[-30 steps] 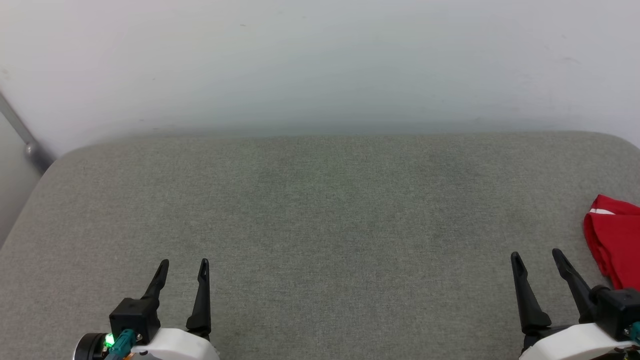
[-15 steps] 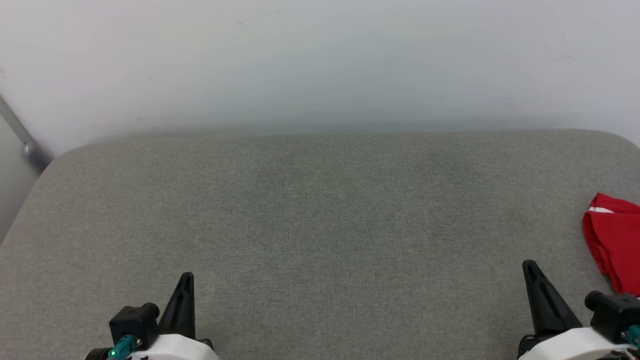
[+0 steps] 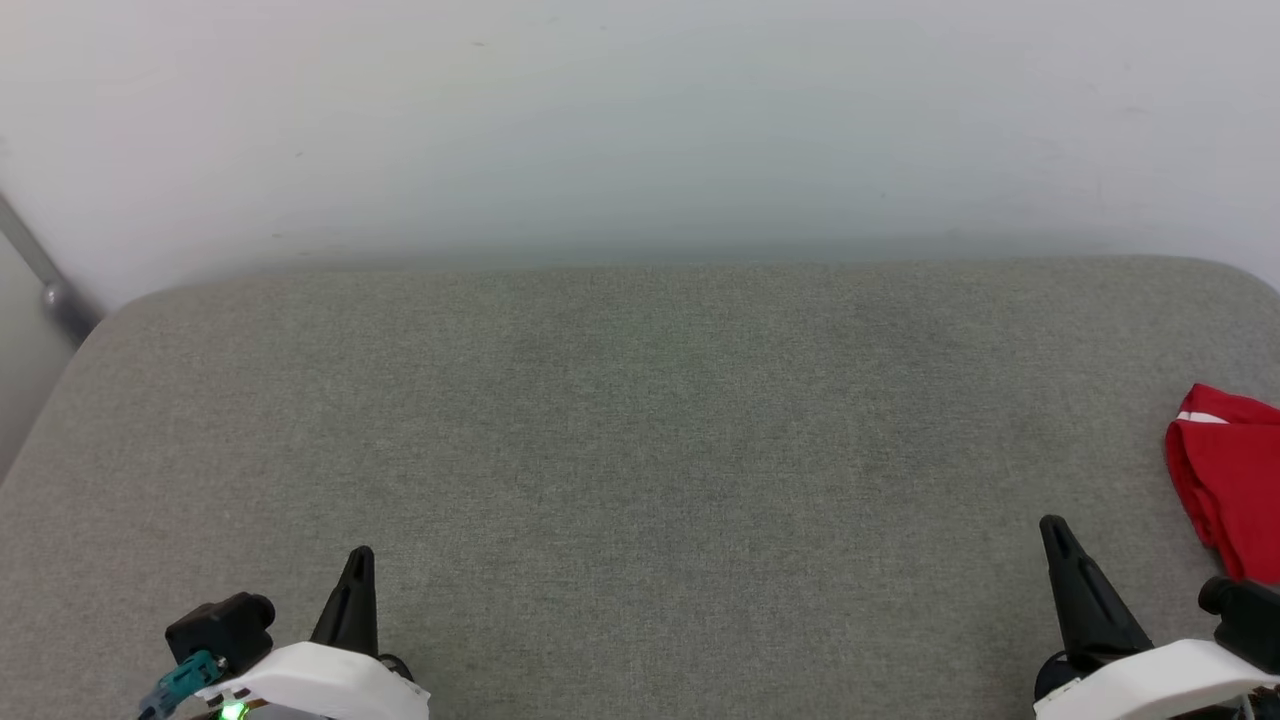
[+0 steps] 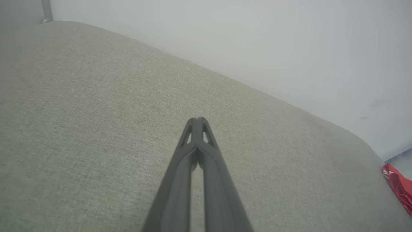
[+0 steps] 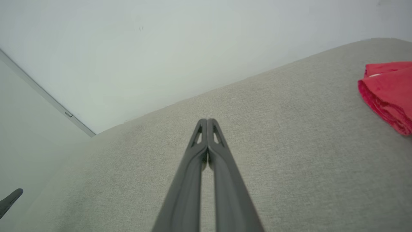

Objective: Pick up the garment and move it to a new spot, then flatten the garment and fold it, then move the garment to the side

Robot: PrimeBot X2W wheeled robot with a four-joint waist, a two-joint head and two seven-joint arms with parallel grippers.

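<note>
Left end effector (image 4: 197, 120) tips together | garment (image 3: 1225, 480) red, folded | cushion (image 3: 640, 400) grey woven

The left claw (image 3: 358, 562) sits at the lower left of the head view, its two dark fingers (image 4: 179, 183) pressed tip to tip into one point aimed forward and gripping nothing. The right claw (image 3: 1054, 532) sits at the lower right in like condition, closed and empty, its point leaning slightly toward the left. The white left wrist housing (image 3: 322, 684) and right wrist housing (image 3: 1165, 678) lie low at the bottom edge, well apart.
</note>
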